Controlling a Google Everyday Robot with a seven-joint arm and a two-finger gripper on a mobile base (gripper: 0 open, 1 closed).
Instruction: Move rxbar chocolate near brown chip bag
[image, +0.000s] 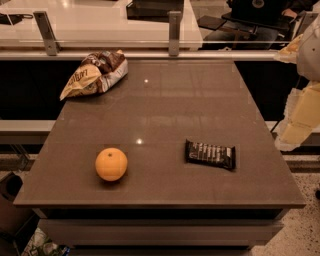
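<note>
Separation was wide between the rxbar chocolate (210, 154), worktop (200, 100) front right, and the brown chip bag (95, 74), rear left; the tool (301, 112), state indiscernible, hung beyond the right edge.

Dim, warm light — glare dots on table (200, 100) (gripper (296, 125) pale, right edge).

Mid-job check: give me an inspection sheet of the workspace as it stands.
Surface: brown table, glossy, light glints.
Job's things: rxbar chocolate flat at front right; brown chip bag at back left corner; well apart.
Clutter: orange at front left.
Grippers: claw at the view's right edge, beyond the table's right side, clear of the bar.
Cables: nothing seen.
Surroundings: white counter behind the table.
</note>
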